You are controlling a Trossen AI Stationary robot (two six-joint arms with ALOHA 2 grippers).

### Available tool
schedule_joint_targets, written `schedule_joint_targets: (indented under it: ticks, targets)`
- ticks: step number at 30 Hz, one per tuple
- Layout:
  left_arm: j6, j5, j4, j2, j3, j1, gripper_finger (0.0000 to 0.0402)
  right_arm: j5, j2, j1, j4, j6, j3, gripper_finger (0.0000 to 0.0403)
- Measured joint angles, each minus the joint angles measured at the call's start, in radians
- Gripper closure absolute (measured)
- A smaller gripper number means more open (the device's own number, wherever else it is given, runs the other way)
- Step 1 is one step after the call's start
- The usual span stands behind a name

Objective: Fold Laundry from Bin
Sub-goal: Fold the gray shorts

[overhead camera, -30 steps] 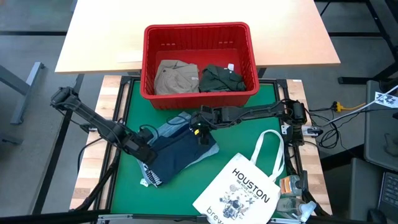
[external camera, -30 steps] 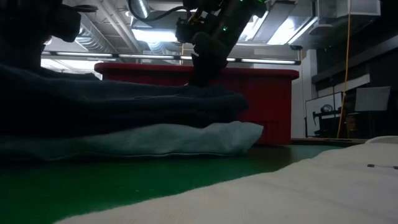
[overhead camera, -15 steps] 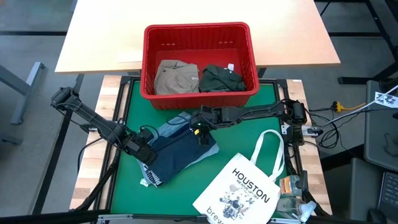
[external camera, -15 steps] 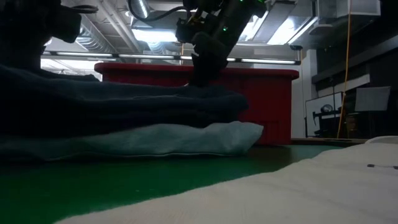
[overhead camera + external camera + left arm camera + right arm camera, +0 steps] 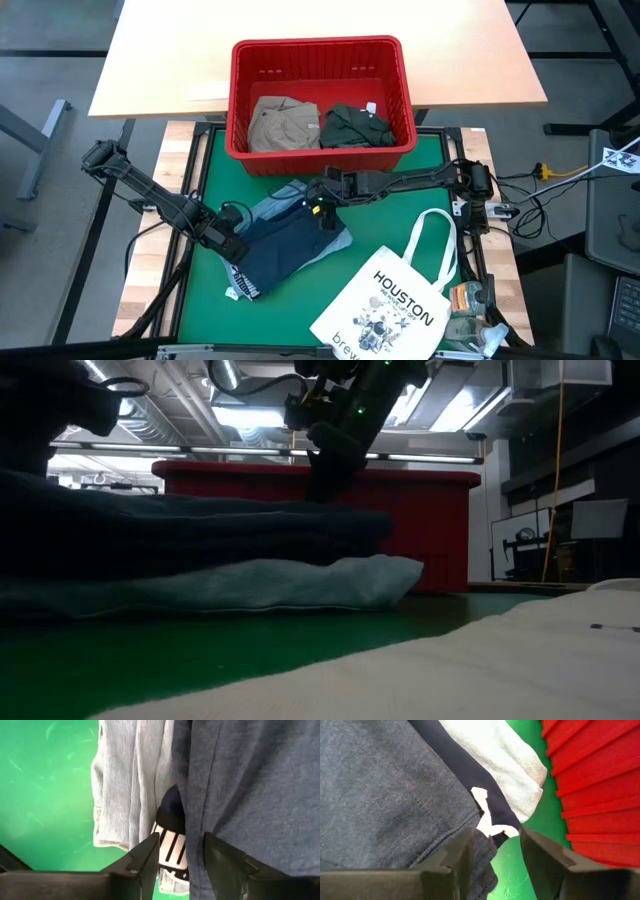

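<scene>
The navy garment (image 5: 285,247) lies folded on the green mat (image 5: 385,225), on top of the light blue denim one (image 5: 278,203), whose pale edge shows at its 11 o'clock side. Against the pictures from a second ago, the cloth has barely shifted, but both pincers have let go: I read that as this fold being set down and released.

My left gripper (image 5: 232,248) sits at the navy garment's 9 o'clock corner. In its wrist view the fingers (image 5: 145,862) stand apart, with the striped hem and navy edge in the gap, clamped by neither as far as I can see. My right gripper (image 5: 322,205) is at the 1 o'clock corner, just short of the bin (image 5: 320,50); its jaws are likewise parted over the navy edge and a white tag (image 5: 487,817), gripping nothing.

The bin, at 12 o'clock from the pile, holds a khaki-tan piece (image 5: 282,122) and a dark green piece (image 5: 352,124), so I judge more folding remains. The Houston tote (image 5: 400,300) lies at 4 o'clock.
</scene>
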Motion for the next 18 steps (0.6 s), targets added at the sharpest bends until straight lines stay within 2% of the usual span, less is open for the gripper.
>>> schedule_joint_targets:
  ticks: [11,18]
  targets:
    - [-0.001,0.050,-0.047,0.000,0.000,0.000,0.0274,0.028,0.000,0.000,-0.029,-0.001,0.000,0.0237]
    - [-0.019,0.121,-0.104,0.000,0.000,0.000,0.0291,0.060,-0.001,0.000,-0.161,-0.127,0.033,0.0237]
